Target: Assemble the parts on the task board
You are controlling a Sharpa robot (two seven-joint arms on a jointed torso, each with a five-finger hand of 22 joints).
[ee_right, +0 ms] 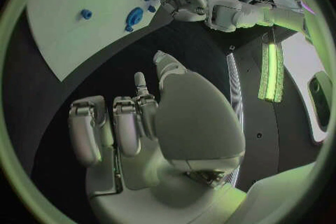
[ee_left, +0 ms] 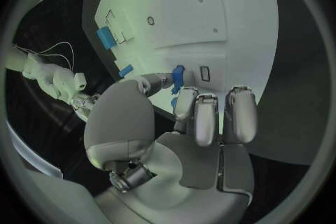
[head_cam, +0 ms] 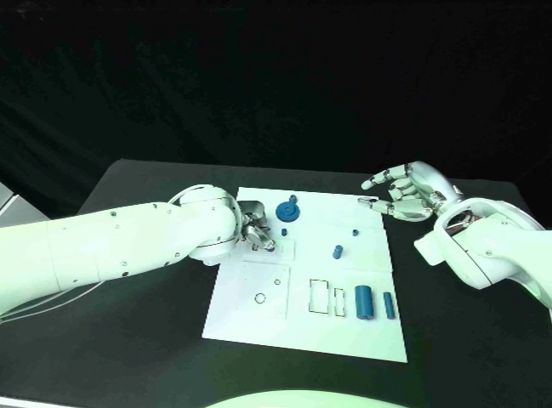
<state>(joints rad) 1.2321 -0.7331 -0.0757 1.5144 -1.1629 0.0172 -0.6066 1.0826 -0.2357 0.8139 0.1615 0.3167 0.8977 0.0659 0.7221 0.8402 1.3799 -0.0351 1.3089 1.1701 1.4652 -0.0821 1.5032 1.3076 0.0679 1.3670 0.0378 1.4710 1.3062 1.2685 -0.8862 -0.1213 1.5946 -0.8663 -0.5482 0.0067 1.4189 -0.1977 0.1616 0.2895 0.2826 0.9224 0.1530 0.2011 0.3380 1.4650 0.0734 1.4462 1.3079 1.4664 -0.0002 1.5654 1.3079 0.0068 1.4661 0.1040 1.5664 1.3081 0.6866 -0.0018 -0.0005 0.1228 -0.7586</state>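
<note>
The white task board (head_cam: 303,325) lies in the middle of the black table. My left hand (head_cam: 253,228) hovers over its far left part, fingers curled, and pinches a small blue part (ee_left: 178,74) between thumb and a finger, close to a rectangular slot (ee_left: 204,73). A round blue part (head_cam: 288,210) stands just right of that hand. A small blue part (head_cam: 338,252) lies mid-board; a blue cylinder (head_cam: 364,298) and a slimmer blue piece (head_cam: 389,304) lie near the right edge. My right hand (head_cam: 405,191) is raised beyond the board's far right corner, fingers apart, holding nothing.
Outlined slots (head_cam: 319,295) and a small round hole (head_cam: 261,298) mark the board's near half. Black table (head_cam: 141,323) surrounds the board on all sides. The right wrist view also shows the left hand (ee_right: 183,0) at the board's edge.
</note>
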